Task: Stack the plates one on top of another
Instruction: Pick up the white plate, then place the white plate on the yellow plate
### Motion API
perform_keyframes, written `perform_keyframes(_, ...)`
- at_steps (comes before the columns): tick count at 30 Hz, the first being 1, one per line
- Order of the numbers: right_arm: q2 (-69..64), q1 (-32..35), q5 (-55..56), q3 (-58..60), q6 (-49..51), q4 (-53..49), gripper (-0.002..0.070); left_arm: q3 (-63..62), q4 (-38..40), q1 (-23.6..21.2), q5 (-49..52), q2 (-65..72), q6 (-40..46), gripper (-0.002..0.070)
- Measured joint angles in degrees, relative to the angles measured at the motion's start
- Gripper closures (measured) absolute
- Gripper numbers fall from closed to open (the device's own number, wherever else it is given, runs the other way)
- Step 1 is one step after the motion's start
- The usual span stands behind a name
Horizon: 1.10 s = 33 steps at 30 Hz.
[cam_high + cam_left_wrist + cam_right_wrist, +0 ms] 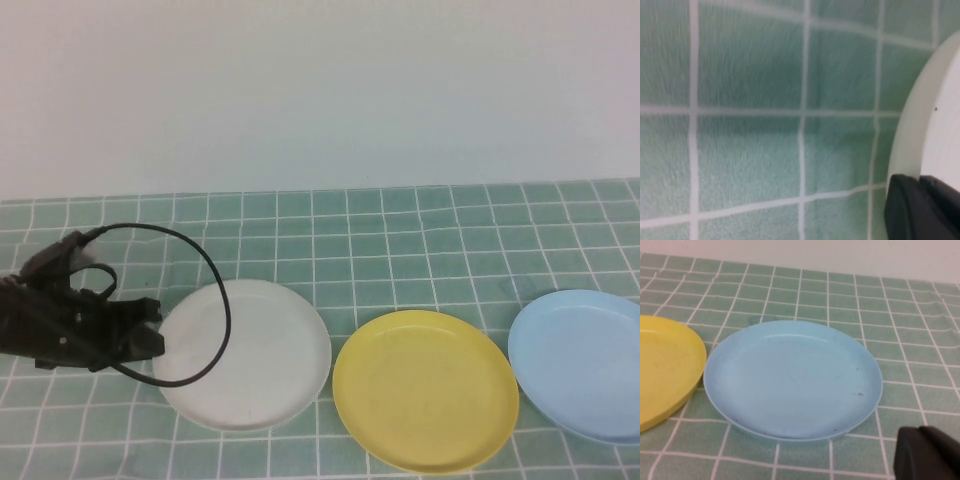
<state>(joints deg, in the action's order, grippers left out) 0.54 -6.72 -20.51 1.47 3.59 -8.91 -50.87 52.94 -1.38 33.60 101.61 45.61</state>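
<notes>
Three plates lie in a row on the green checked cloth: a white plate (248, 352) on the left, a yellow plate (425, 388) in the middle and a blue plate (585, 362) on the right. My left gripper (154, 327) is low at the white plate's left rim, shut, with its tips at the rim's edge. The left wrist view shows the white rim (927, 120) beside two closed dark fingers (920, 210). My right gripper (927, 452) is out of the high view. It hangs just off the near side of the blue plate (792, 377).
A black cable (205, 270) loops from the left arm over the white plate's left part. The yellow plate's edge (665, 370) lies close beside the blue plate. Bare cloth (400, 240) stretches behind the plates up to a pale wall.
</notes>
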Motion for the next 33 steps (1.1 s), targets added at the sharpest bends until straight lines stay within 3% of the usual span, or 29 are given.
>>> perform_keyframes(13, 0.00, 0.00, 0.00, 0.00, 0.00, 0.00, 0.0678, 0.00, 3.11, 0.00, 0.47, -5.40, 0.54, 0.0671)
perform_keyframes(19, 0.00, 0.00, 0.00, 0.00, 0.00, 0.00, 0.0678, -1.77, 7.16, 0.55, 6.11, -7.14, 2.91, 0.0671)
perform_keyframes(25, 0.00, 0.00, 0.00, 0.00, 0.00, 0.00, 0.0678, -5.18, 5.54, 9.47, 8.81, -7.24, 1.68, 0.0670)
perform_keyframes(33, 0.00, 0.00, 0.00, 0.00, 0.00, 0.00, 0.0678, -8.48, 0.88, 22.94, -0.26, -6.45, -5.55, 0.0670)
